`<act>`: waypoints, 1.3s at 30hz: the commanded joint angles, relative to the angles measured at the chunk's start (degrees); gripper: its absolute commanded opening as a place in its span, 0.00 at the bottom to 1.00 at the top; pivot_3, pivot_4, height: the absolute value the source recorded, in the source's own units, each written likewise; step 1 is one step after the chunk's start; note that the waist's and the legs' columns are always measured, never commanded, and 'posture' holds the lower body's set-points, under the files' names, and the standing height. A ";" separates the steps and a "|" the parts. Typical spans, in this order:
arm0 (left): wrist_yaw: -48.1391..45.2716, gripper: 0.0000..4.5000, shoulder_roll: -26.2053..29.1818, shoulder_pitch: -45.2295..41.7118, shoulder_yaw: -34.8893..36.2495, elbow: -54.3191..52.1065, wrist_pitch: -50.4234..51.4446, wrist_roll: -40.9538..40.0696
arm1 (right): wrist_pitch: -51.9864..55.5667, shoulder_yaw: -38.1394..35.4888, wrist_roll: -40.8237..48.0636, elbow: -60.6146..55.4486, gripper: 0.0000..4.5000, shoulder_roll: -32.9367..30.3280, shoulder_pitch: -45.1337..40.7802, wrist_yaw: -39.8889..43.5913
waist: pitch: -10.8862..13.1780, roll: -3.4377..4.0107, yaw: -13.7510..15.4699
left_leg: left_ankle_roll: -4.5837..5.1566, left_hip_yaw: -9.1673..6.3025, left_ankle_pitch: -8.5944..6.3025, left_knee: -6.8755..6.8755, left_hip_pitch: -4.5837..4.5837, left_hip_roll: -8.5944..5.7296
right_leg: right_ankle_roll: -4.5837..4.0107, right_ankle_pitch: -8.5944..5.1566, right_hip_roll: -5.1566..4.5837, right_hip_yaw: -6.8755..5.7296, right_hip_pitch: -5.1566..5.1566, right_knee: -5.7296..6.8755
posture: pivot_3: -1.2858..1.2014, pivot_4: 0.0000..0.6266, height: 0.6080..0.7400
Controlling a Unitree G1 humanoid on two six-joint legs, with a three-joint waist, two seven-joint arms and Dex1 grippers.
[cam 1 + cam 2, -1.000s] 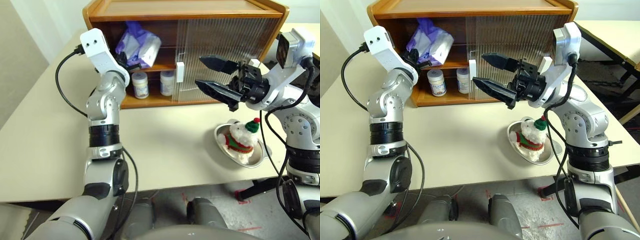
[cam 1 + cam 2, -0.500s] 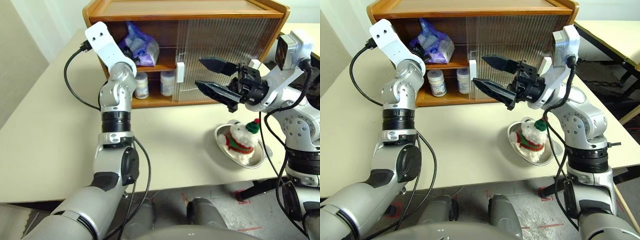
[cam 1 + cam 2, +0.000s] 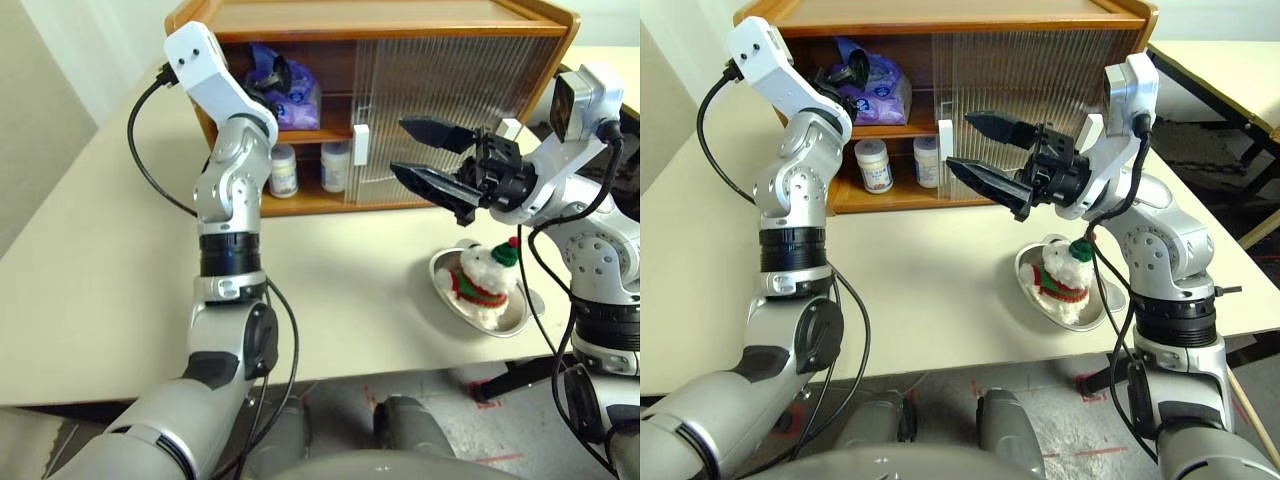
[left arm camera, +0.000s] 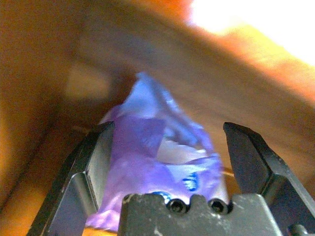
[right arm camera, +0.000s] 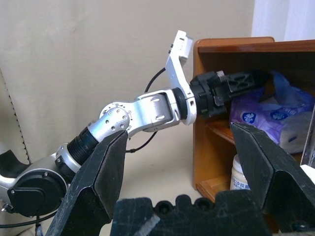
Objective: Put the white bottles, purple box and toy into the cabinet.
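The cabinet stands at the back of the surface with its ribbed door slid to the right, which leaves the left half open for loading, and that open half is where nearly everything has gone. On the upper shelf lies the purple box, pushed well in and leaning a little, its white tissue towards the door side. The left pincer reaches into that same shelf with its jaws spread wide on either side of the box; from the wrist view there is clear space between the right finger and the wrapper, so I judge the box released and resting on the shelf by itself, not held. On the lower shelf the two white bottles stand upright side by side, the right one close to the door's white handle. The right pincer hangs in front of the door, fully open and empty, pointing across towards the open half, seemingly kept clear while the left arm works. Below it, near the right edge of the surface, a metal dish holds the toy, sitting upright; it is the one task item not yet in the cabinet.
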 commanded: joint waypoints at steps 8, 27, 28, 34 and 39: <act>-16.19 0.96 9.68 8.42 -7.33 -7.16 4.49 -1.46 | -0.70 0.13 -0.34 0.13 1.00 -0.16 -0.89 0.35 | 0.00 0.01 0.08 | 0.17 0.01 0.11 0.00 0.03 0.00 | -0.01 -0.01 0.03 0.07 0.02 0.02 | 0.51 0.00 1.00; -18.33 0.00 11.09 8.35 -12.06 4.04 3.38 4.89 | -1.58 -0.20 -0.66 -0.74 1.00 -0.04 0.21 0.06 | 0.00 0.01 0.00 | 0.18 0.05 0.11 0.00 0.03 0.32 | 0.00 -0.02 0.04 0.09 -0.01 0.00 | 0.50 0.00 1.00; -17.72 0.00 10.66 8.08 -11.97 4.90 2.88 5.28 | -1.60 -0.23 -0.65 -0.83 1.00 -0.05 0.28 -0.02 | 0.00 0.01 -0.01 | 0.18 0.05 0.11 0.00 0.03 0.32 | 0.00 -0.02 0.04 0.08 -0.01 0.00 | 0.50 0.00 1.00; -13.98 0.00 8.15 5.88 -11.72 11.39 -1.71 8.02 | -1.75 -0.25 -0.64 -1.25 1.00 -0.01 0.58 -0.28 | 0.00 0.01 0.00 | 0.16 0.05 0.10 0.00 0.02 0.33 | 0.00 -0.02 0.03 0.09 -0.01 0.00 | 0.50 0.00 1.00; -13.17 0.00 7.49 4.65 -12.12 15.99 -5.27 9.81 | -1.85 -0.33 -0.65 -1.29 1.00 -0.13 0.48 -0.34 | -0.01 0.01 -0.15 | 0.15 0.08 0.09 0.00 0.04 0.33 | 0.00 -0.02 0.03 0.09 0.00 -0.01 | 0.50 0.00 1.00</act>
